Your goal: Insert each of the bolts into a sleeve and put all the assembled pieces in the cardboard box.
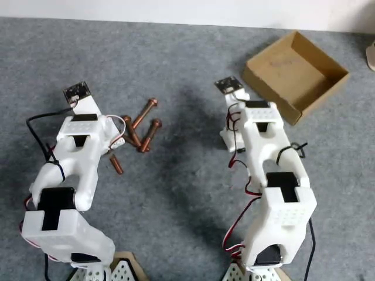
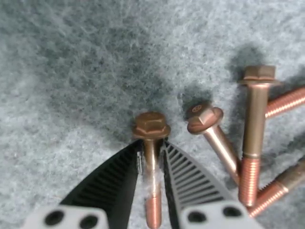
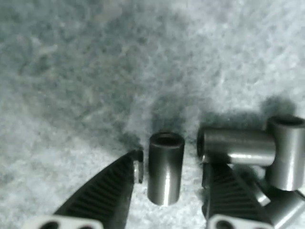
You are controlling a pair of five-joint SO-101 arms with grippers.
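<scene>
Brown cardboard box (image 1: 296, 70) sits open at the far right of the grey carpeted surface (image 1: 176, 58). The left gripper (image 2: 151, 151) is clamped on a coppery bolt (image 2: 151, 128) (hex-flanged head just past the tips), with loose bolts (image 2: 252, 119) beside it. The right gripper (image 3: 172, 164) gapes around a dull grey sleeve (image 3: 165, 167), touching neither finger, with other sleeves (image 3: 238, 145) alongside.

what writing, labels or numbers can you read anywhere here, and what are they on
No text can be read in any view.
On the loose bolt: faint marks on its head, too blurred to read.
On the held bolt, in the left tool: no marks seen on its head.
On the cardboard box: no print seen.
On the small board at an arm's wrist: details too small to read.
</scene>
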